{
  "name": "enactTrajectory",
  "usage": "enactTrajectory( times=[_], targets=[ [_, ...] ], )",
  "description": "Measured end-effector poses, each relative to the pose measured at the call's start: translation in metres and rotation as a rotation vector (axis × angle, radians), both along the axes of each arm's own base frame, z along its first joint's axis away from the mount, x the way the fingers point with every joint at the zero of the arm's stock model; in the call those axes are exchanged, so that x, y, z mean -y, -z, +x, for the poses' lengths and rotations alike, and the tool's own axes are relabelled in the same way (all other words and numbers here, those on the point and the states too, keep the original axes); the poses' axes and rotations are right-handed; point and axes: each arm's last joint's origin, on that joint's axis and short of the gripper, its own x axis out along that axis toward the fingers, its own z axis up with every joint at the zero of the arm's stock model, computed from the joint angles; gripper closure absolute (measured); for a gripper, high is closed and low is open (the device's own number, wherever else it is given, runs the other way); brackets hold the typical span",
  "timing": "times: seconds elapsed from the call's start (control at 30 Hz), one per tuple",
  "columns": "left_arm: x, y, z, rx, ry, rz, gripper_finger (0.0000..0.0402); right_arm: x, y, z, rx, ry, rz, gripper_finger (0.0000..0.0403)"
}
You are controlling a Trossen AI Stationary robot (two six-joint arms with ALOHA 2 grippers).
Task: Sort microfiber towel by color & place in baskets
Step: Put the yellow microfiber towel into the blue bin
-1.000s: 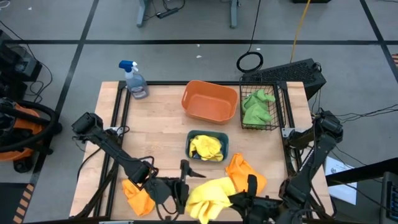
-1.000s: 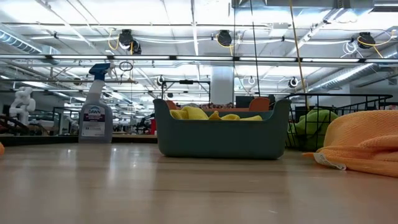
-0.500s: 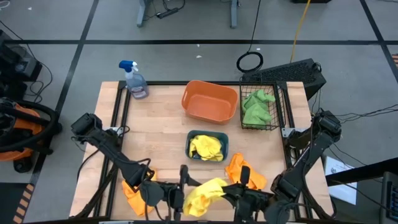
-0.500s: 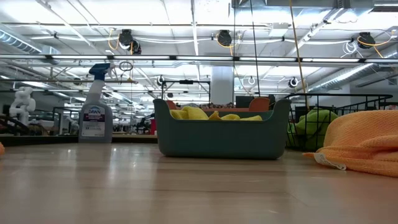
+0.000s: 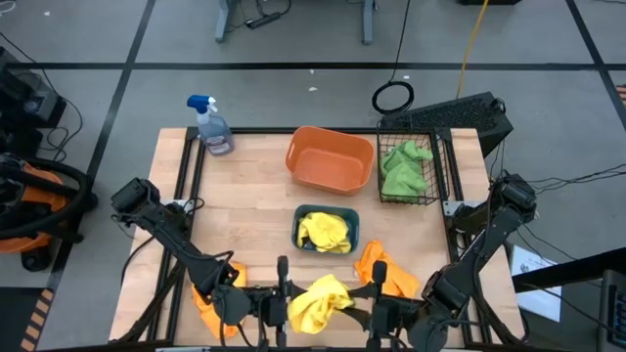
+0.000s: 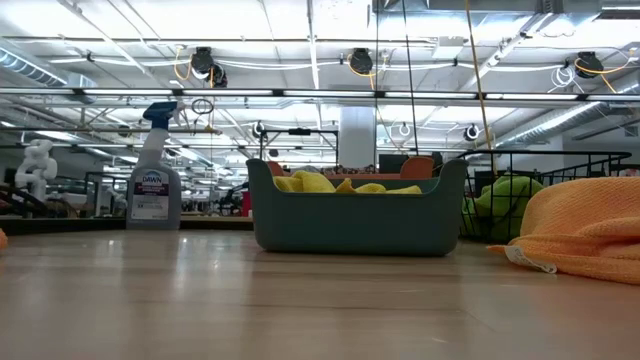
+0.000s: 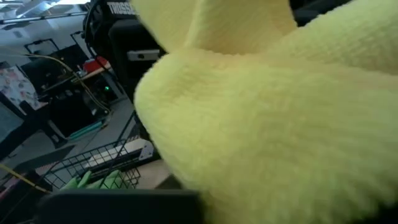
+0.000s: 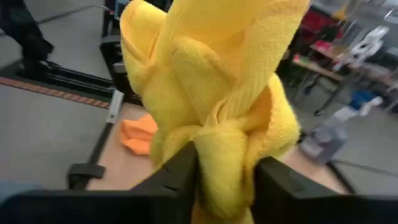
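Observation:
A yellow towel (image 5: 319,301) hangs bunched near the table's front edge, between my two grippers. My left gripper (image 5: 284,305) is shut on its left end and my right gripper (image 5: 370,311) on its right end. More yellow cloth lies in the teal tray (image 5: 326,230). A green towel (image 5: 404,168) sits in the black wire basket (image 5: 430,147). The orange tub (image 5: 330,158) holds nothing. One orange towel (image 5: 210,293) lies flat on the table under my left arm. Another orange towel (image 5: 377,269) lies by my right arm. My left gripper meets the yellow towel's left end (image 5: 297,307), coming level from the table's left. The cloth (image 7: 261,124) fills the middle and right of its wrist view and hides most of the fingers, so the kind of hold cannot be told. My right gripper pinches a gathered bunch of the towel (image 8: 225,158), several layers thick, between its two fingers (image 8: 179,177), coming level from the table's right. The towel stands up in folds beyond the fingers, clear of the table.
A clear spray bottle (image 5: 211,125) with a blue nozzle stands at the far left corner. The tub, tray and wire basket sit in the table's far and middle right part. Bare wood lies between the tray and the left edge.
My right gripper has carried the yellow towel toward the table's left and has rolled. My left gripper has risen a little and taken hold of the towel's left end. The towel, spread wider before, is now bunched into a compact lump between them.

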Motion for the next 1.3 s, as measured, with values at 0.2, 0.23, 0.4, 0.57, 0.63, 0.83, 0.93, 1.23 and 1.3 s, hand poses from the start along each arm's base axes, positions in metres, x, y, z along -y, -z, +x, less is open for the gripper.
enactTrajectory(
  times=[0.2,0.23,0.4,0.57,0.63,0.83,0.93,1.23,1.3],
  targets=[
    [-0.002,-0.001,0.001,0.009,-0.020,-0.013,0.0381,0.009,0.005,0.008,-0.038,0.000,0.115,0.0201],
    [-0.002,-0.001,0.001,0.014,-0.027,-0.016,0.0380,0.011,0.006,0.009,-0.041,0.007,0.132,0.0186],
    [-0.003,-0.002,0.002,0.015,-0.034,-0.011,0.0379,0.019,0.007,0.018,-0.059,0.009,0.186,0.0132],
    [-0.007,0.000,0.004,-0.002,-0.044,-0.005,0.0378,0.028,0.006,0.027,-0.050,0.019,0.210,0.0115],
    [-0.007,0.002,0.004,-0.019,-0.043,0.009,0.0377,0.030,0.006,0.029,-0.049,0.026,0.207,0.0121],
    [-0.006,0.009,0.003,-0.087,0.004,-0.023,0.0321,0.031,0.007,0.030,-0.065,0.009,0.183,0.0194],
    [-0.006,0.009,0.003,-0.092,0.019,-0.032,0.0259,0.030,0.007,0.029,-0.070,-0.007,0.181,0.0260],
    [0.007,0.009,-0.008,-0.098,0.065,-0.046,0.0067,0.031,0.006,0.030,-0.077,-0.027,0.154,0.0382],
    [0.010,0.009,-0.011,-0.090,0.039,-0.040,0.0039,0.031,0.006,0.029,-0.076,-0.028,0.154,0.0376]
  ],
)
